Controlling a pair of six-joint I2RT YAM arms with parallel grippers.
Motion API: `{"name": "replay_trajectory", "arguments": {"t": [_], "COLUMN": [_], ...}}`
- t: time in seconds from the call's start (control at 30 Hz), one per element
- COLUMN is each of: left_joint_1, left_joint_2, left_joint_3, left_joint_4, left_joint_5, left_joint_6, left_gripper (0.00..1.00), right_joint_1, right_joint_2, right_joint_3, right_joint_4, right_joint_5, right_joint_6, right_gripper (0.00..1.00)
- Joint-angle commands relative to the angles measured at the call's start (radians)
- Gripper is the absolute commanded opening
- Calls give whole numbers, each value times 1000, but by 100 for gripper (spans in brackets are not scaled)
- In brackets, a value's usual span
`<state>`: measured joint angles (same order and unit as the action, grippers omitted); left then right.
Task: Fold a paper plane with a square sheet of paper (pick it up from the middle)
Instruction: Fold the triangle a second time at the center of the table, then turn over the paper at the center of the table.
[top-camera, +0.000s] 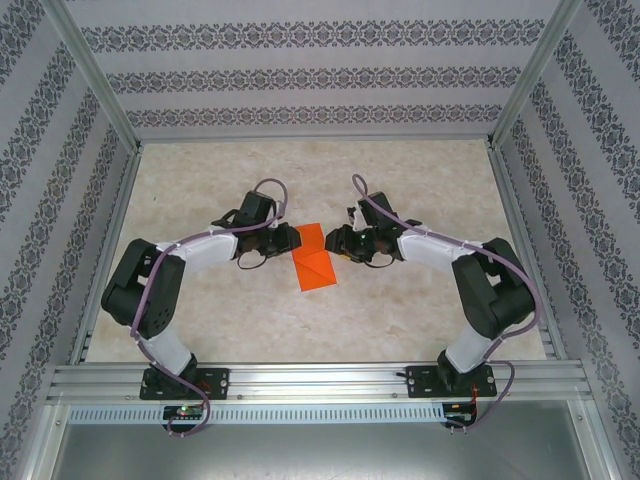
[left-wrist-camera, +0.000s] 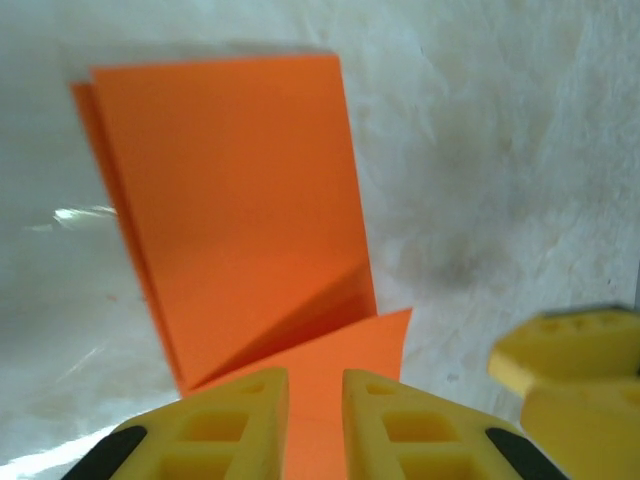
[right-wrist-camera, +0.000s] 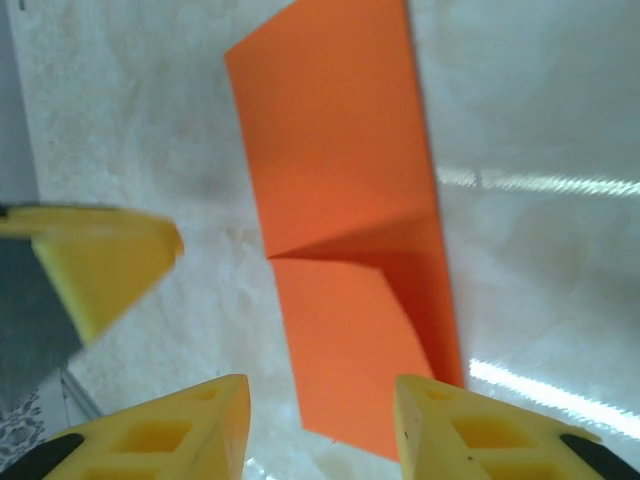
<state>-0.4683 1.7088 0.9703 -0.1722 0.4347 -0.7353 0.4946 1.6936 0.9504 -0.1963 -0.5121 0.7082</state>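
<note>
Top external view: the square sheet of paper (top-camera: 315, 257), folded into an orange strip with slanting creases, lies flat in the middle of the table (top-camera: 420, 175). Both arms are bent with their elbows out toward the side walls and their forearms angled inward, so the two wrists face each other across the sheet. The left gripper (top-camera: 291, 241) sits low at the sheet's left edge, and the right gripper (top-camera: 340, 244) sits low at its right edge.

On the left wrist camera the left gripper (left-wrist-camera: 315, 405) has its yellow fingers (left-wrist-camera: 225, 425) drawn close, with a narrow gap between them. A raised flap of the sheet (left-wrist-camera: 240, 200) runs into that gap; whether it is pinched I cannot tell.

On the right wrist camera the right gripper (right-wrist-camera: 320, 425) stands well apart and holds nothing, with the sheet (right-wrist-camera: 340, 200) reaching down beside its right-hand finger.
</note>
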Motion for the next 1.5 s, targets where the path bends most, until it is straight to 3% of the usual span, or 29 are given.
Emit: {"name": "replay_trajectory", "arguments": {"t": [0.0, 0.57, 1.03, 1.33, 1.47], "left_joint_1": [-30, -38, -39, -38, -38], "left_joint_2": [40, 147, 168, 172, 177], "left_joint_3": [24, 47, 58, 96, 116], "left_joint_4": [-33, -41, -94, -155, -190], "left_joint_5": [-34, -48, -70, -94, -116], "left_joint_6": [-25, -30, -4, 56, 87], "left_gripper": [20, 17, 16, 16, 17], "right_joint_1": [-1, 24, 30, 5, 7], "right_joint_2": [67, 222, 176, 134, 168], "right_joint_3": [50, 126, 72, 111, 135], "right_joint_4": [-49, -55, -5, -106, -114], "right_joint_5": [16, -64, -96, 60, 50], "right_joint_6": [-62, -120, -95, -152, -158], "right_gripper": [43, 44, 38, 43, 41]}}
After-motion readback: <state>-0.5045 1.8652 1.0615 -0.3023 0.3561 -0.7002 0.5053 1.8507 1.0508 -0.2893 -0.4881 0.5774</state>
